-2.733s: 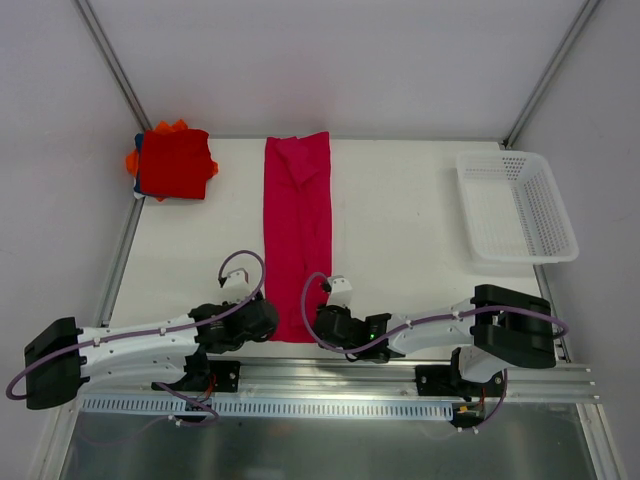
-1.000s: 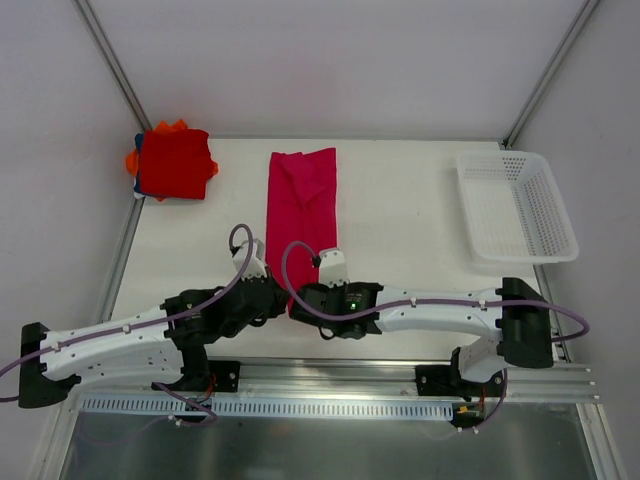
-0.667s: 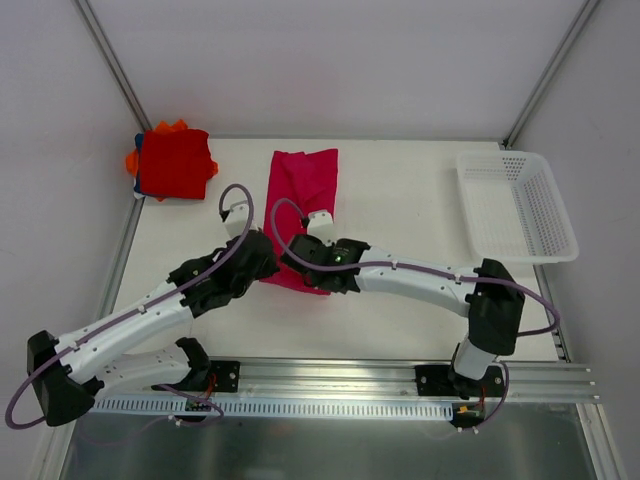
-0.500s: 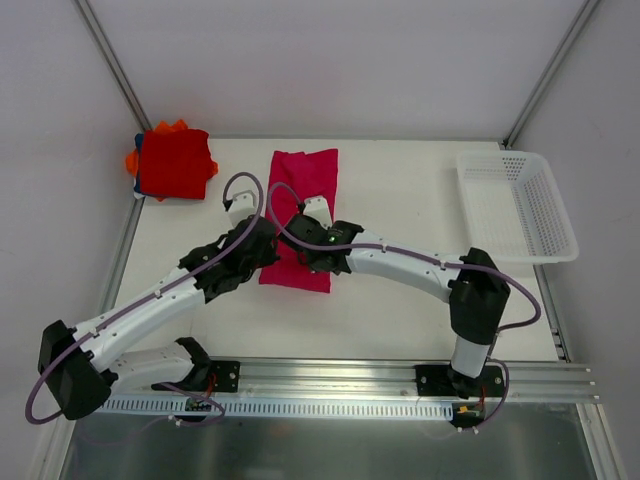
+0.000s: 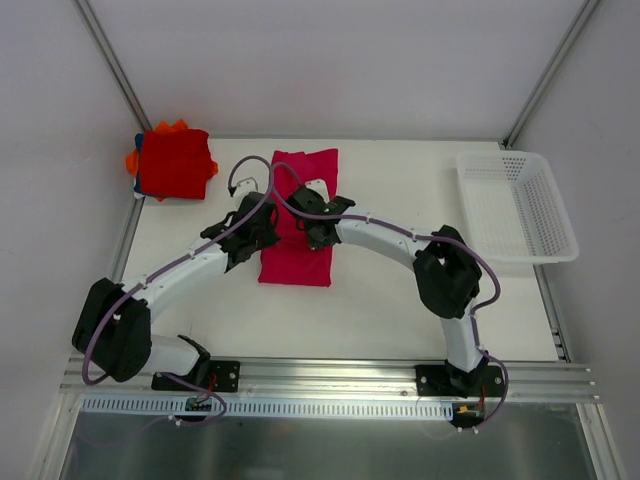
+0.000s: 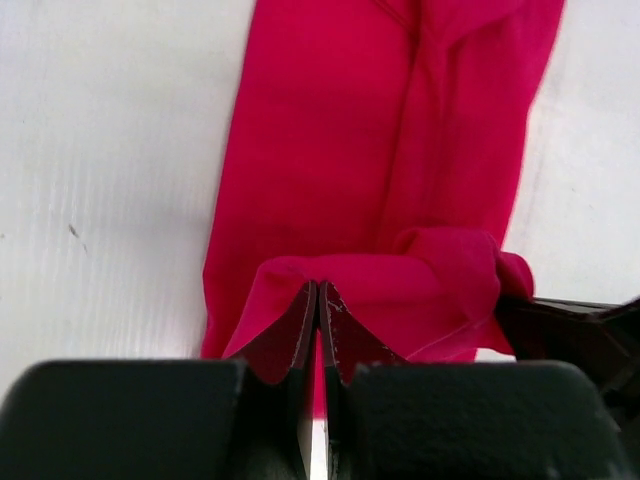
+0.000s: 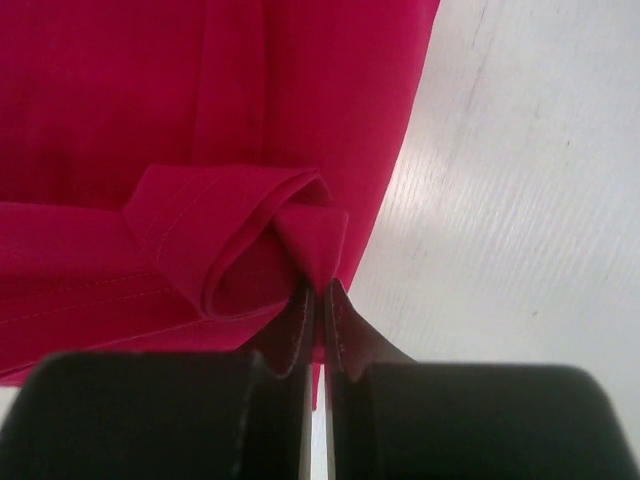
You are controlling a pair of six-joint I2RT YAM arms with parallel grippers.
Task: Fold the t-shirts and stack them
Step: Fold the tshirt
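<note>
A crimson-pink t-shirt (image 5: 300, 215) lies as a narrow strip in the middle of the table, its near end lifted and doubled over toward the far end. My left gripper (image 5: 262, 232) is shut on the left corner of the lifted hem (image 6: 300, 280). My right gripper (image 5: 318, 233) is shut on the right corner of that hem (image 7: 312, 240). Both hold the edge over the middle of the strip. A stack of folded t-shirts (image 5: 174, 162), bright red on top with orange and blue edges showing, sits at the far left corner.
A white perforated plastic basket (image 5: 517, 206) stands at the far right of the table. The table's metal frame rails run along the left edge and the front. The two arms stretch forward and meet over the shirt.
Both grippers, holding the shirt's near hem, have moved from the table's front edge toward the far side, folding the near part of the strip over itself.
</note>
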